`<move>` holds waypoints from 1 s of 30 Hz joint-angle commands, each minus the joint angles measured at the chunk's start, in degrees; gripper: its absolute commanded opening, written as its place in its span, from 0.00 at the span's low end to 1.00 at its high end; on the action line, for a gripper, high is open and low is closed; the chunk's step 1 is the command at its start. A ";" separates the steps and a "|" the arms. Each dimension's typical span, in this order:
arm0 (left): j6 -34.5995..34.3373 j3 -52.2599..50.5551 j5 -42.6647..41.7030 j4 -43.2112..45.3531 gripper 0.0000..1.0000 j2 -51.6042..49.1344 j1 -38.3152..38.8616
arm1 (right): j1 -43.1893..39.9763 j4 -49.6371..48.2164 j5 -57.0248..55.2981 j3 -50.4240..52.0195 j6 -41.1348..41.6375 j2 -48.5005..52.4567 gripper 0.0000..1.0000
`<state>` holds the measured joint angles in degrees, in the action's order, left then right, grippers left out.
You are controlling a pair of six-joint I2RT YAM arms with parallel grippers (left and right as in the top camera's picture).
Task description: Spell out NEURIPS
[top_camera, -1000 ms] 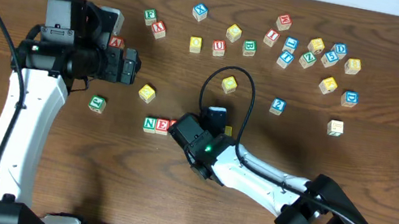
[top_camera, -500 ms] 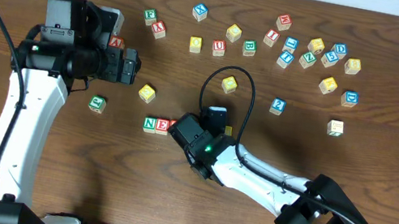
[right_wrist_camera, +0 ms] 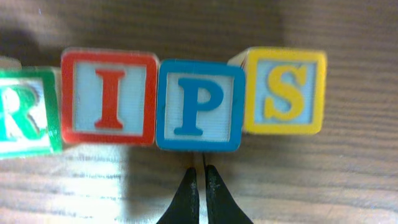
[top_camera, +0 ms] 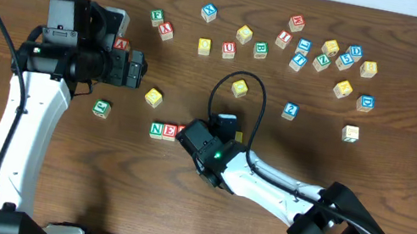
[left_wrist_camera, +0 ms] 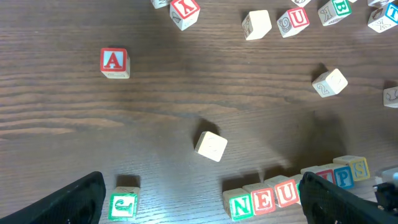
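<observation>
1. Over the table, from the overhead camera: the green N cube (top_camera: 156, 129) and the red E cube (top_camera: 169, 132) sit side by side at the front middle of the wooden table (top_camera: 401, 194). The rest of the row runs under the right arm (top_camera: 215, 154) and is hidden from up here. The left arm (top_camera: 30, 103) hangs off to the left near a red A cube (top_camera: 121, 44), well apart from the row. Loose letter cubes lie scattered along the far side.

2. Down at the left wrist: the left gripper (left_wrist_camera: 202, 180) stands wide apart, its dark fingers (left_wrist_camera: 74, 202) in the bottom corners with letter cubes on the wood below between them. Along the bottom edge the N, the E and the red U cube (left_wrist_camera: 286, 191) touch in a line. One finger covers the next stretch, and the blue P cube (left_wrist_camera: 343, 175) and yellow S cube (left_wrist_camera: 359, 167) peek out past it. A blank-faced cube (left_wrist_camera: 211, 145) lies alone, tilted, mid-frame.

3. Close in at the right wrist: the green R cube (right_wrist_camera: 22, 112), the red I cube (right_wrist_camera: 109, 98), the P and the S stand in a touching row, with the S a shade off the line. The right gripper (right_wrist_camera: 200, 177) has its fingertips pressed together on nothing, pointing just before the P. Whether it touches the P, I cannot tell.
</observation>
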<state>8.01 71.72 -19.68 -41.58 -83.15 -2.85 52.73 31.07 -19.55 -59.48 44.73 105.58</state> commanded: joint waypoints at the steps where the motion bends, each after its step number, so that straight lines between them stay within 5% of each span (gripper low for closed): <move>1: 1.18 1.27 -0.83 0.02 0.98 -0.07 -0.13 | -0.13 1.09 2.38 -0.52 0.48 0.39 0.01; 16: 1.18 1.27 -0.83 0.02 0.98 -0.07 -0.13 | -1.31 14.05 -9.03 -2.38 13.00 -0.59 0.01; 30: 1.18 1.27 -0.83 0.00 0.98 -0.07 -0.13 | -7.76 6.38 -12.26 -2.40 9.53 -0.59 0.01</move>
<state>8.01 71.72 -19.66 -41.56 -83.15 -2.85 46.11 39.51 -29.08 -60.93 56.16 105.58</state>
